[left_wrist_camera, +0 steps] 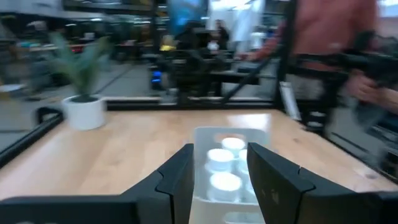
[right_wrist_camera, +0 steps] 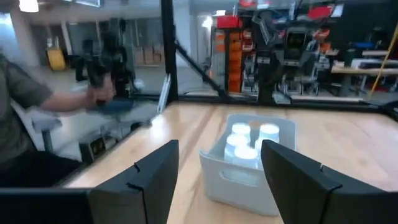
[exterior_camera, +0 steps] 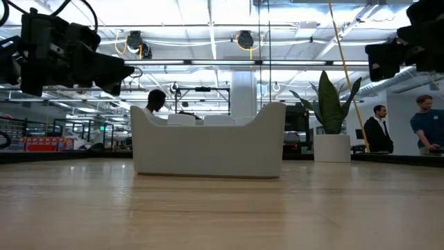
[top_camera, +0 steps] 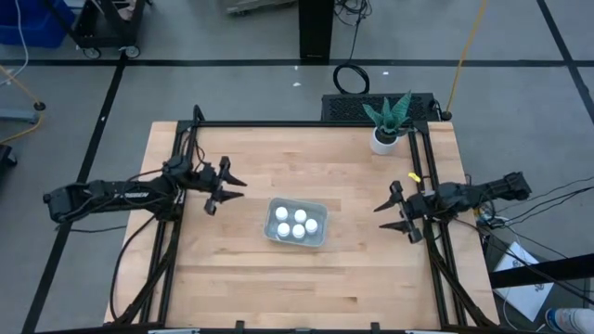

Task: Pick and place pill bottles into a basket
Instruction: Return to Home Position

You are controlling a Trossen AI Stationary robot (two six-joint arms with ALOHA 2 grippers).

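left gripper (top_camera: 237, 188): held above the table (top_camera: 232, 278), off its left side; fingers spread apart, nothing held between them.
right gripper (top_camera: 380, 216): held over the table's right edge; fingers likewise spread, nothing gripped.
gripper facing: fingertips of both are pointed inward, toward each other and toward the basket.
basket (top_camera: 320, 238): set flat on the wood between the two grippers, just ahead of the left fingertips and farther from the right ones; touched by neither.
pill bottles (top_camera: 298, 232): five white caps are counted inside the basket from above, packed close together, upright. None is seen on the bare wood.
left wrist view: basket and caps are framed straight ahead, between the left gripper's own fingers (left_wrist_camera: 180, 180).
right wrist view: basket is seen ahead between the right gripper's fingers (right_wrist_camera: 155, 171), white caps showing above its wall.
low view: both grippers are seen high in the frame, well clear of the tabletop; the basket wall (exterior_camera: 208, 149) is seen in the middle, bottles mostly hidden behind it.
plant pot (top_camera: 384, 139): white, green leaves, at the far edge, beyond the right gripper and well apart from the basket.
people: two are seen standing in the room behind the table (exterior_camera: 378, 128), beyond the right gripper's side.
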